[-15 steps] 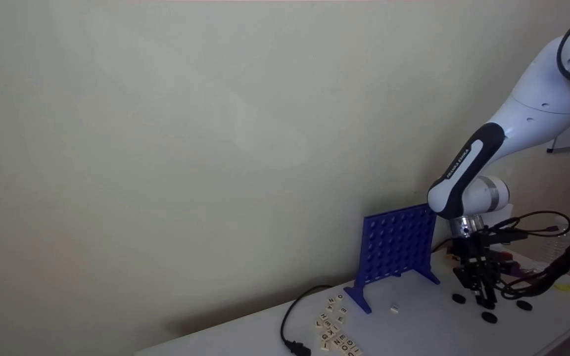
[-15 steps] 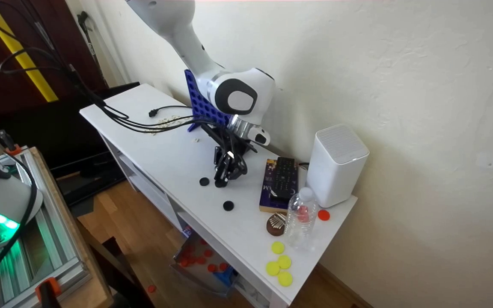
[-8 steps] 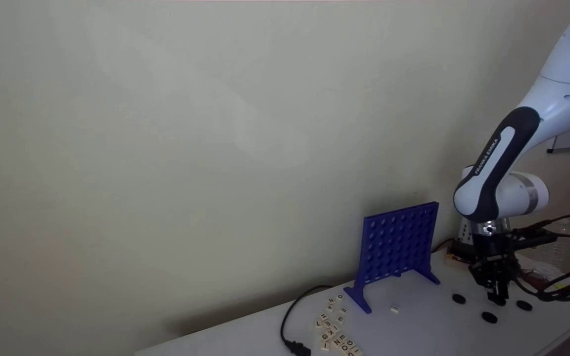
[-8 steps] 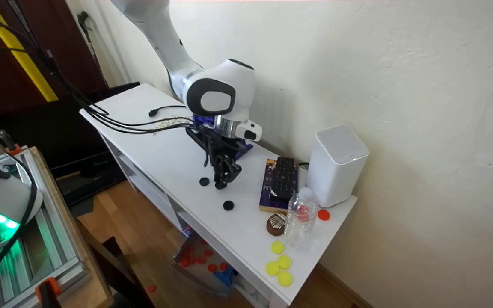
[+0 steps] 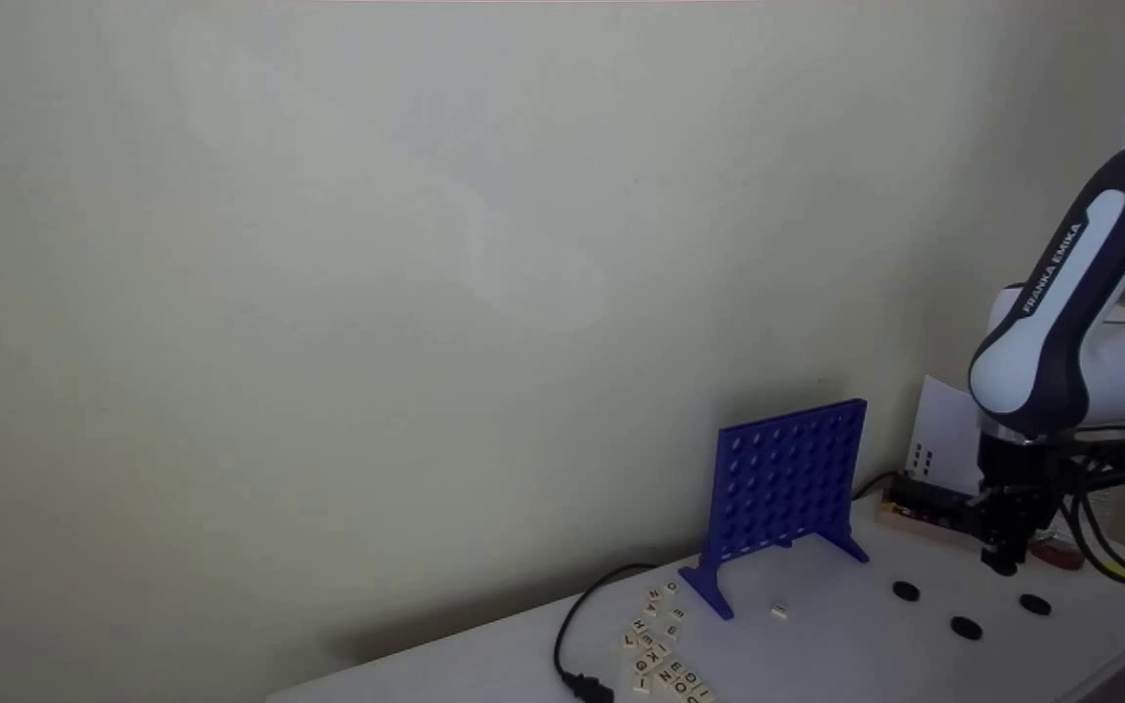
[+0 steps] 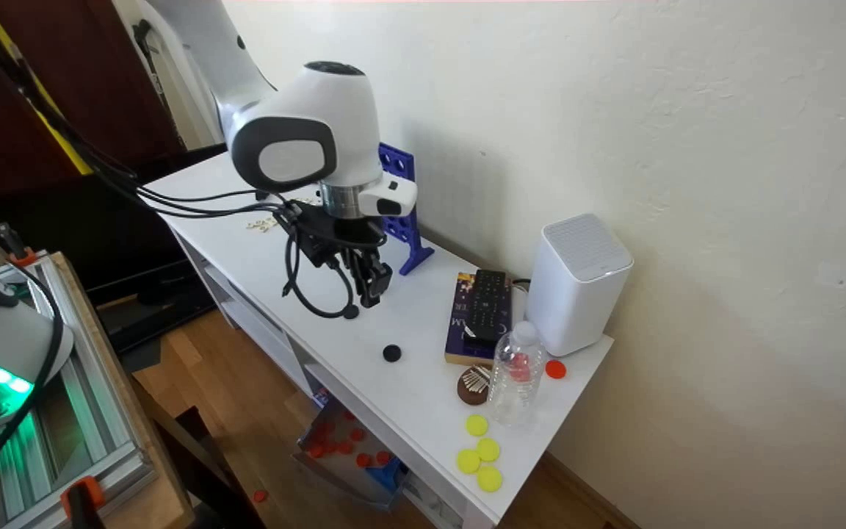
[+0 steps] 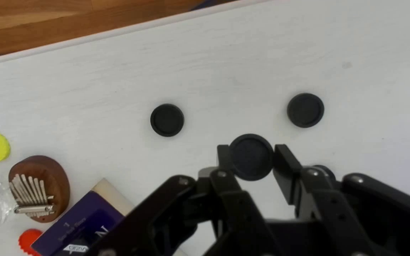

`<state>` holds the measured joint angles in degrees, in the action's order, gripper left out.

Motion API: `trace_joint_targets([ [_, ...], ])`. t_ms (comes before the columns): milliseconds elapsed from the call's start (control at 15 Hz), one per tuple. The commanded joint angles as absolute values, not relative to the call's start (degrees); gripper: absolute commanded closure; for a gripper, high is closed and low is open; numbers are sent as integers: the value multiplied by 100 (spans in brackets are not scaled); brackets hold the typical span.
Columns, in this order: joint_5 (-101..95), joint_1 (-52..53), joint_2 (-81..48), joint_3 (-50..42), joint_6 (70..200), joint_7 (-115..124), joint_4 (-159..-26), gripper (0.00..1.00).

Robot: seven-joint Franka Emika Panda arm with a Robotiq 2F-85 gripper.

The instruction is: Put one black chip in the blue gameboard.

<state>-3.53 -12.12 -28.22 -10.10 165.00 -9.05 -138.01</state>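
1. End effector (image 7: 252, 155): clamped on one black chip (image 7: 250, 161), a fingertip touching its rim on either side, the chip's round face toward the wrist camera; both are raised above the white surface (image 7: 84, 96).
2. Blue gameboard (image 5: 789, 483): upright on its feet, well apart from the end effector and to its left in an exterior view; where the arm (image 6: 298, 139) comes in front of it in an exterior view, part is hidden.
3. Second black chip (image 7: 167, 121): flat on the surface, up and left of the end effector in the wrist view.
4. Third black chip (image 7: 305, 111): also flat, up and right of the end effector there.
5. Fourth black chip (image 5: 905, 591): down and left of the end effector in an exterior view; mostly hidden by a finger in the wrist view.
6. Thumb piano (image 7: 39, 188) and dark blue book (image 7: 73, 227): left and lower left of the end effector in the wrist view.
7. White box (image 6: 584, 286): right of the end effector, well apart, in an exterior view.
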Motion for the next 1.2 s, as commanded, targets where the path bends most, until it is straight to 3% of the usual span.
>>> trace_joint_targets([
  [0,-425,-1287,-1989,-947,17325,-1024,-14718,91],
  [1133,-775,-1499,-689,-271,20107,-1115,-15849,91],
])
